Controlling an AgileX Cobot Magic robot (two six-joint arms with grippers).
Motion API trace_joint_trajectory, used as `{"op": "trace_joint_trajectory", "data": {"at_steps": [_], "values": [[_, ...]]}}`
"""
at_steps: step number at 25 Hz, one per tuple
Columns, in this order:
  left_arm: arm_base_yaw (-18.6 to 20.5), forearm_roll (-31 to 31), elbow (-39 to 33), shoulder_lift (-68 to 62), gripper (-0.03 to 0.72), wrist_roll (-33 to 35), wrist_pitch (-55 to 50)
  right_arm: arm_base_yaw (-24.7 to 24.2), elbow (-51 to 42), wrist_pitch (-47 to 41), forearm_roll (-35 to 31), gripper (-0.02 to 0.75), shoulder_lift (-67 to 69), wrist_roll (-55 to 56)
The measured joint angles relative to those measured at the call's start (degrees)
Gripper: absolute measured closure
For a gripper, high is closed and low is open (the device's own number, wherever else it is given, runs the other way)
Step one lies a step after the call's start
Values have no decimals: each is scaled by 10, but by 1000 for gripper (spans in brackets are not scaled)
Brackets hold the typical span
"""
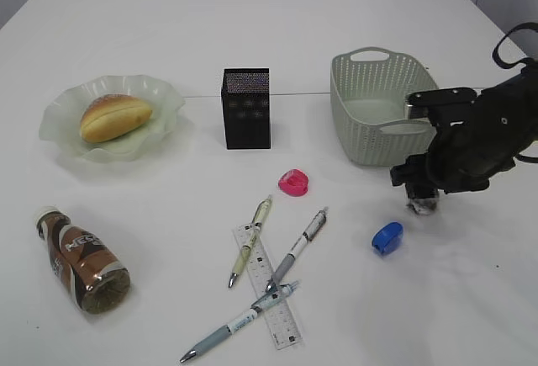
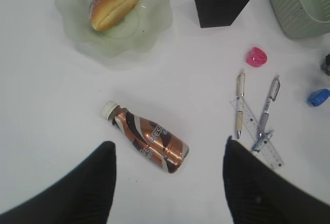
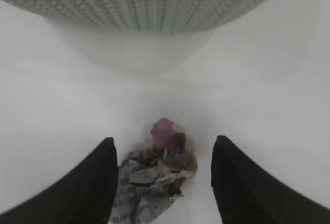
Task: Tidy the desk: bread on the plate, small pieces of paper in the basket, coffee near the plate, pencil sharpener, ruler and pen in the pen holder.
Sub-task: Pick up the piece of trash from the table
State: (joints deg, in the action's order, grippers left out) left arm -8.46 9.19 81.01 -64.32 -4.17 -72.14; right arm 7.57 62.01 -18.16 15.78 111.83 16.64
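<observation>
Right pincer [image 3: 162, 175] hanging open, straddling crumpled paper scrap [image 3: 152, 175] on surface, lower centre, basket [image 3: 149, 2] at top edge as drop target. Left pincer [image 2: 167, 183] waiting open above coffee bottle [image 2: 147, 137].

Counts on the desk [image 1: 168, 13]: one bread [image 1: 115, 117], sitting on one plate [image 1: 59, 130]. One coffee [image 1: 81, 258] bottle, lying down. One pen holder [image 1: 246, 108], black mesh. One basket [image 1: 370, 80], grey-green. Three pens: one cream-barrelled pen [image 1: 251, 241], one grey pen [image 1: 298, 248], one grey-blue pen [image 1: 239, 321]. One ruler [image 1: 277, 315], clear, under the pens. Two pencil sharpeners: one pink sharpener [image 1: 294, 183], one blue sharpener [image 1: 387, 237]. One crumpled paper wad [image 3: 152, 180] by the basket. Two grippers: left gripper [image 2: 167, 180], right gripper [image 3: 162, 183].
</observation>
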Motion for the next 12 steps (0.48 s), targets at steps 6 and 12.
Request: {"op": "trace_joint_trajectory", "data": {"at_steps": [6, 12], "values": [[0, 22, -1, 0, 213, -2, -1, 0, 0, 2, 0, 311, 21, 1], [0, 12, -1, 0, 213, -2, -2, 0, 0, 4, 2, 311, 24, 2]]}}
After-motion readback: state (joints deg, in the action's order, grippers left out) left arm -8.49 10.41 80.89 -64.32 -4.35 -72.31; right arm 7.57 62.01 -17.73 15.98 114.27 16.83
